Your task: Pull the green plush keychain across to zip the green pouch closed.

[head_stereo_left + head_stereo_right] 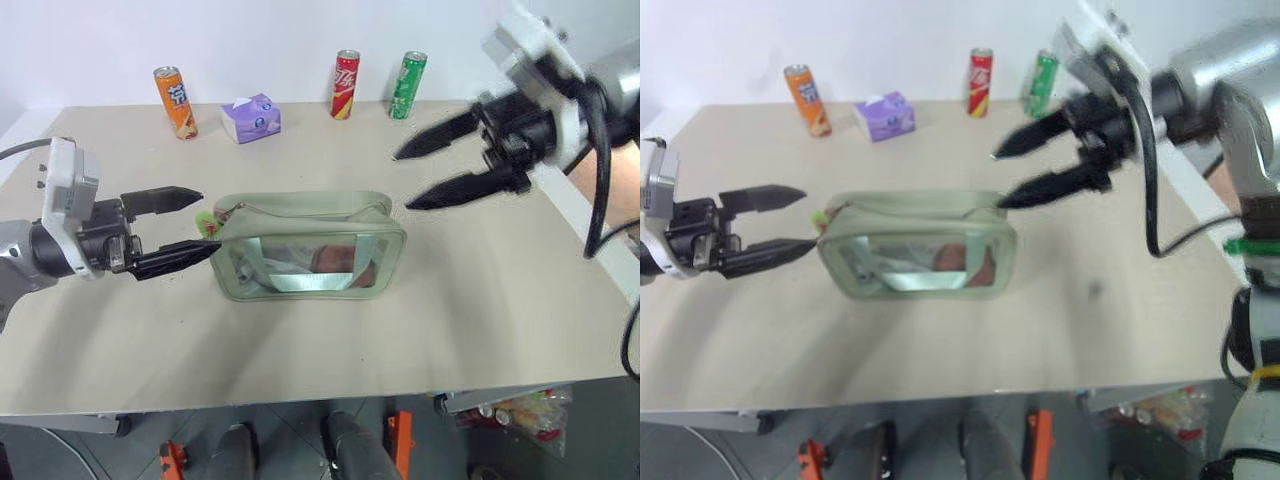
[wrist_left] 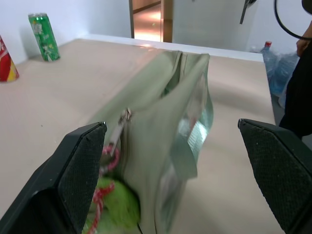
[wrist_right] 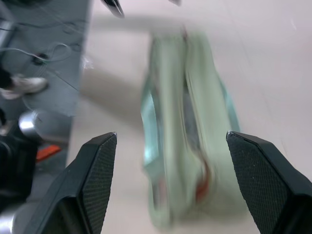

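Note:
The green pouch lies on the table with its clear window facing me. The green plush keychain hangs at the pouch's left end, with red string and a metal clip at the zipper. My left gripper is open and level, its fingers either side of that end and the plush; I cannot tell if they touch it. My right gripper is open and empty, raised just off the pouch's upper right corner. In the right wrist view the pouch lies below the open gripper.
Along the table's far edge stand an orange can, a purple tissue pack, a red can and a green can. A person's arm shows at the right edge.

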Controlling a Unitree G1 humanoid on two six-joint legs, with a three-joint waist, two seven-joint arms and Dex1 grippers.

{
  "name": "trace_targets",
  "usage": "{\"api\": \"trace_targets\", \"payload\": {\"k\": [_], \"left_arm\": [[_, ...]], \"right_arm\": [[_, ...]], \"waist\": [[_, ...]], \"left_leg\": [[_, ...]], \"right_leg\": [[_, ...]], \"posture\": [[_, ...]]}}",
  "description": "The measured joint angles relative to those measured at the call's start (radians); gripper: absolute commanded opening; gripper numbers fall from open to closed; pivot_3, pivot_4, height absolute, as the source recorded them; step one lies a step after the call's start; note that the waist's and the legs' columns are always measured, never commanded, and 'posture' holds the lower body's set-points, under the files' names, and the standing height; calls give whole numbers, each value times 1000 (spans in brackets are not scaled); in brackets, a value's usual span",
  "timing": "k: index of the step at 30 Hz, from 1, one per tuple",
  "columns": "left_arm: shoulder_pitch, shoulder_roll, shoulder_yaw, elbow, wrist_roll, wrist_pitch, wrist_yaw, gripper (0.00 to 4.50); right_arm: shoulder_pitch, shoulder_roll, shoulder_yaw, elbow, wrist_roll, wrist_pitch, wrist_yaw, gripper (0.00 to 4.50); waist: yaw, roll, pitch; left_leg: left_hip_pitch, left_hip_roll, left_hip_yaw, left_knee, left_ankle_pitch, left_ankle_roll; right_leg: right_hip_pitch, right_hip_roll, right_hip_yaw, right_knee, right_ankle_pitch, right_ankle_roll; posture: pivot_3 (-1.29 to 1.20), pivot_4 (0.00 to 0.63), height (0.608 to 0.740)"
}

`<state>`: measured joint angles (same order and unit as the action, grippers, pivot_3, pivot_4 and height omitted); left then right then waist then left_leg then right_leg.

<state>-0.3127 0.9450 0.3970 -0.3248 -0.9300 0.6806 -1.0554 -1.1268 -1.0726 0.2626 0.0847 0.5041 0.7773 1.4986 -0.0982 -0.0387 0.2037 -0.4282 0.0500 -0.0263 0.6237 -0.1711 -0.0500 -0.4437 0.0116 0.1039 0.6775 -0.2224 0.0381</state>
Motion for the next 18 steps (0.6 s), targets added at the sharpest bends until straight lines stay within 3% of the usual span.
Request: {"api": "trace_targets", "payload": {"k": [7, 18], "left_arm": [[1, 21, 3, 75, 30, -3, -20, 4500], [0, 6, 3, 122, 49, -5, -13, 4500]], "right_arm": [[240, 36, -101, -42, -25, -10, -163, 3703], [270, 141, -122, -138, 52, 109, -228, 3703]], "waist": [[-4, 3, 2], [-4, 3, 2]], "left_leg": [[3, 1, 3, 0, 0, 0], [2, 0, 3, 0, 0, 0]], "right_leg": [[-1, 1, 3, 2, 1, 1], [0, 1, 4, 2, 1, 1]], "posture": [[0, 150, 740], [0, 150, 740]]}}
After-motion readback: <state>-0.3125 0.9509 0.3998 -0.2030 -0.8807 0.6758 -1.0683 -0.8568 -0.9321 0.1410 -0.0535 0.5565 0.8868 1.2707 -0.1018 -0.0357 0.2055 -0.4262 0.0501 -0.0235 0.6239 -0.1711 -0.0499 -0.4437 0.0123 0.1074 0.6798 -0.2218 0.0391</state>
